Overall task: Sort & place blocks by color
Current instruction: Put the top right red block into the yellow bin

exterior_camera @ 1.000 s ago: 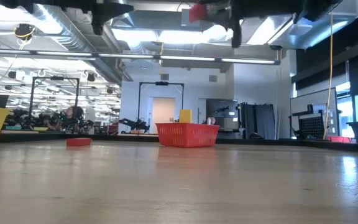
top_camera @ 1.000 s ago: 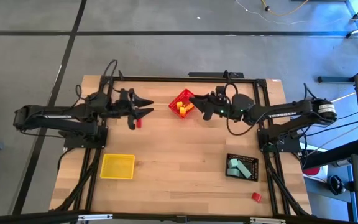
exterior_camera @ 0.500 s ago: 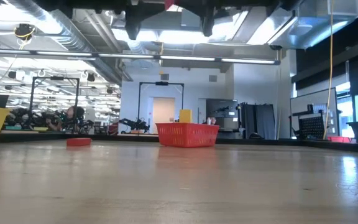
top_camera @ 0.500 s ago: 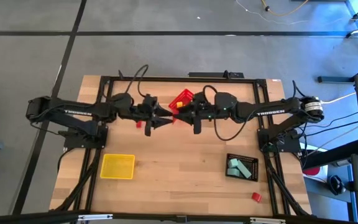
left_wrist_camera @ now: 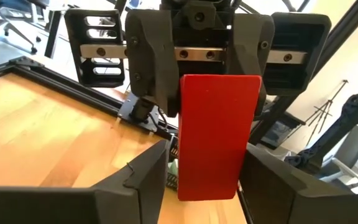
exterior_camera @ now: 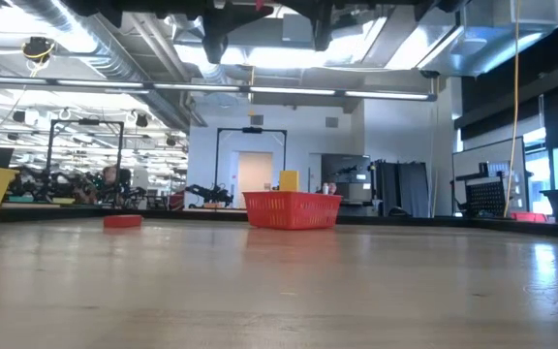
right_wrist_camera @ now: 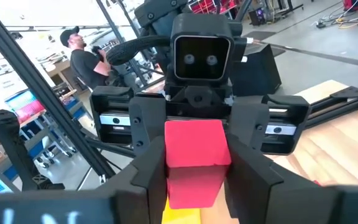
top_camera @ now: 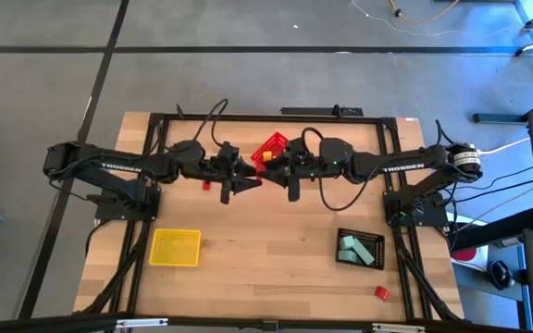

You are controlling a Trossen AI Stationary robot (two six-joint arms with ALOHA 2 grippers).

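Observation:
My right gripper (right_wrist_camera: 196,155) and my left gripper (left_wrist_camera: 204,152) face each other high over the table's far middle, next to the red bin (top_camera: 270,146). A red brick-like block (left_wrist_camera: 216,137) is between them. The right gripper is shut on it. The left gripper (top_camera: 246,178) is open, with a finger on either side of the block's near end; whether they touch it I cannot tell. Another red block (top_camera: 205,185) lies flat on the table under the left arm, and a third (top_camera: 381,292) lies by the near right corner. Yellow blocks (top_camera: 271,162) lie in the red bin. My right gripper pinches the red block between its two fingers at the end that faces the table's right (left_wrist_camera: 219,87). The fingers come in level from the table's right and lie along the block. The block is lifted clear, high above the table, and points level toward the left gripper.
The yellow bin (top_camera: 175,247) stands near the table's left front. The black bin (top_camera: 360,248) with mint green blocks (top_camera: 348,245) stands at the right front. Bare wood lies between the two. A dark frame (top_camera: 248,117) runs round the table's edges. A person (right_wrist_camera: 79,56) is in the room behind.
The left gripper has moved toward the table's right. The right gripper has carried the red block toward the table's left, away from above the red bin. They now meet nose to nose, with the left fingers on either side of the block.

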